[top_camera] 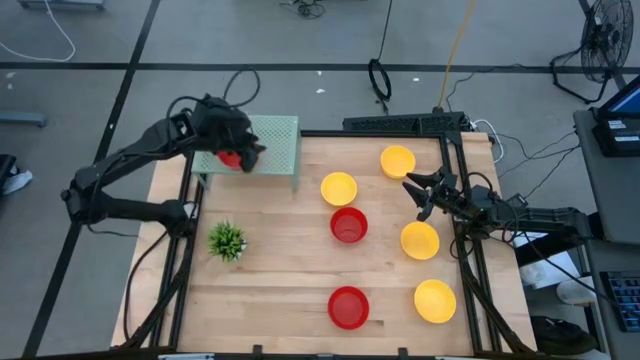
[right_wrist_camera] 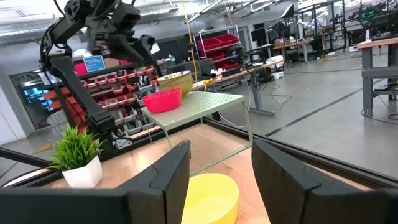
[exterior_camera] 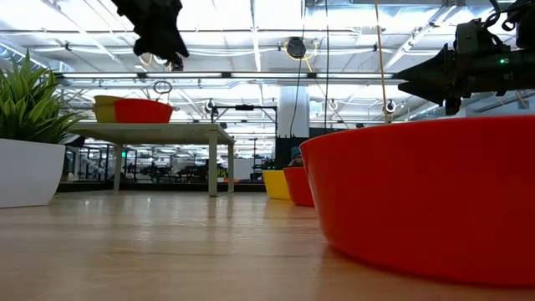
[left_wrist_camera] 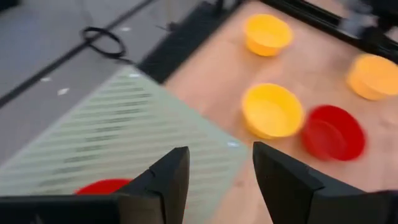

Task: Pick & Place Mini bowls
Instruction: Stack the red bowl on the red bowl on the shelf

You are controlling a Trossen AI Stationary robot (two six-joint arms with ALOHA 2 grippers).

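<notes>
Mini bowls: small round plastic ones, red and yellow, and we count six loose on the wooden table (top_camera: 270,280), plus two on the pale green mesh rack (top_camera: 275,140).

On the table: yellow bowl at the far right corner (top_camera: 397,160), yellow bowl near the rack (top_camera: 338,187), red bowl mid-table (top_camera: 348,225), yellow bowl by the right gripper (top_camera: 419,240), red bowl at the near edge (top_camera: 347,306), yellow bowl at near right (top_camera: 434,300).

On the rack: a red bowl (right_wrist_camera: 162,99) with a yellowish bowl (right_wrist_camera: 175,81) behind it. All the bowls look empty.

Step in hand, as we read it: a drop-off at the rack. Left gripper (left_wrist_camera: 214,180) hangs above the rack top with fingers apart and nothing between them; the red bowl sits on the mesh just below.

Right gripper (right_wrist_camera: 214,180) hovers over the right side of the table, jaws spread, empty, a yellow bowl right in front of it.

Next move probably calls for the right arm to stay where it is, while the left arm lifts clear of the rack. The small green plant in a white pot (top_camera: 227,241) is not in the way.
</notes>
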